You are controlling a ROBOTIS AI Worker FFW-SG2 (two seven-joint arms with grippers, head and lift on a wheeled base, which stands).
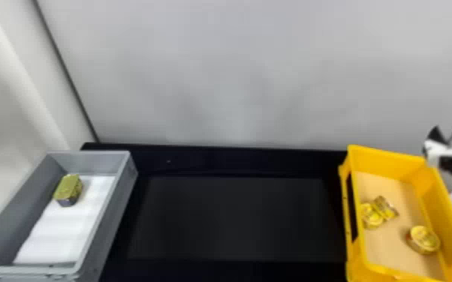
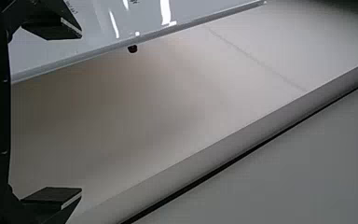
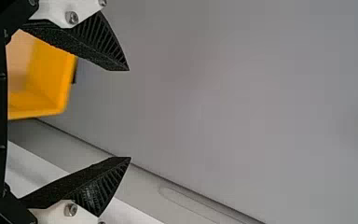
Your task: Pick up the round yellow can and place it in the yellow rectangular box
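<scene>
Operator: State the can's location.

Technician: A round yellow can point(image 1: 424, 240) lies in the yellow box point(image 1: 386, 153), near its right wall. A second round can point(image 1: 371, 216) lies on the other side, just beside a rectangular can point(image 1: 385, 207). I cannot tell which round one the task means; either way, placement appears complete.

Operator: State each pincer.

Technician: The right pincer point(image 3: 129, 114) is open, nothing between its fingers. The left pincer point(image 2: 81, 113) is likewise open and empty.

Operator: Specify handling.

Technician: Treat the can as a rigid metal part, probably modest in weight if full. The smooth side may slip. If a regrip is required, lower over the can and close on opposite points of the side wall at mid-height. Do not press the lid; excess force may dent thin metal.

Operator: Labels?

Technician: The lids carry markings, too small to read. I identify no brand.
</scene>
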